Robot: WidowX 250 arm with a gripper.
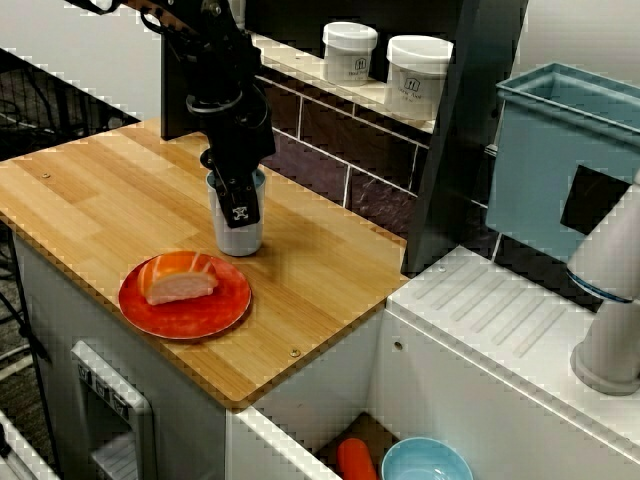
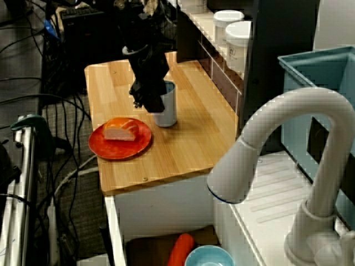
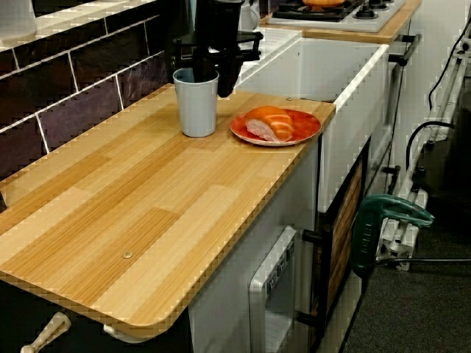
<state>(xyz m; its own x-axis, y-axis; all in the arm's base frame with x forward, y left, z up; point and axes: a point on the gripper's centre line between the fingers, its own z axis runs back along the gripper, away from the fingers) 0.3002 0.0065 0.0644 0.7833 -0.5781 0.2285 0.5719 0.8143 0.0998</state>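
Note:
A pale blue cup (image 1: 238,232) (image 2: 168,111) (image 3: 197,110) stands upright on the wooden counter (image 1: 110,200). My black gripper (image 1: 240,195) (image 2: 154,101) (image 3: 215,77) comes down over its rim. One finger (image 1: 243,208) lies flat against the cup's outer wall and the other is hidden inside, with the gripper partly open around the wall. Just in front of the cup sits an orange plate (image 1: 195,312) (image 2: 111,148) (image 3: 302,125) with a piece of salmon sushi (image 1: 180,283) (image 3: 268,123) on it, a little apart from the cup.
Two white jars (image 1: 350,50) (image 1: 418,75) stand on the shelf above the dark tiled wall. A teal bin (image 1: 545,150) and a white faucet (image 2: 288,160) are to the right by the sink. Below lie a blue bowl (image 1: 427,462) and an orange object (image 1: 355,460).

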